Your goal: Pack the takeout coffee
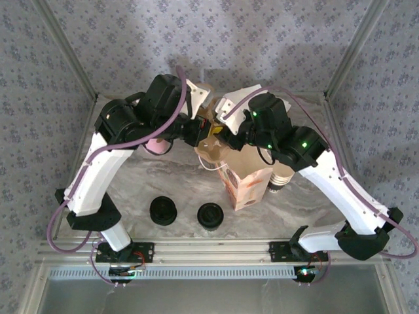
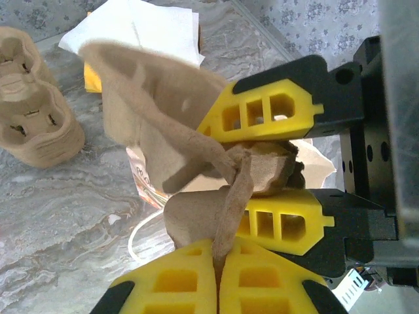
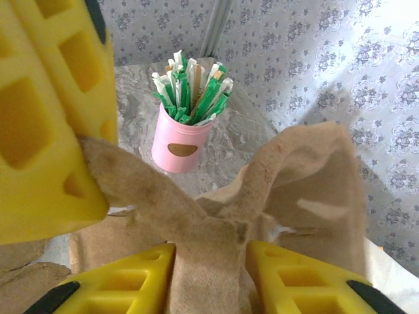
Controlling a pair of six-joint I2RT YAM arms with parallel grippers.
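A brown pulp cup carrier (image 2: 157,98) hangs over the open paper bag (image 1: 247,184), with both grippers meeting on it. My left gripper (image 2: 219,252) is shut on a thin strip of the carrier's wall. My right gripper (image 3: 209,258) has a thicker fold of the same carrier (image 3: 216,222) filling the gap between its yellow fingers. Its fingers (image 2: 262,118) also appear in the left wrist view, pressed above and below crumpled cardboard. Two round black lids (image 1: 163,210) (image 1: 211,216) stand on the near table. From above I cannot tell which one caps the takeout coffee.
A pink cup of green and white packets (image 3: 183,131) stands at the back left. More pulp carriers (image 2: 33,104) and white napkins (image 2: 144,26) lie beyond the bag. A stack of paper cups (image 1: 281,178) stands right of the bag, under the right arm.
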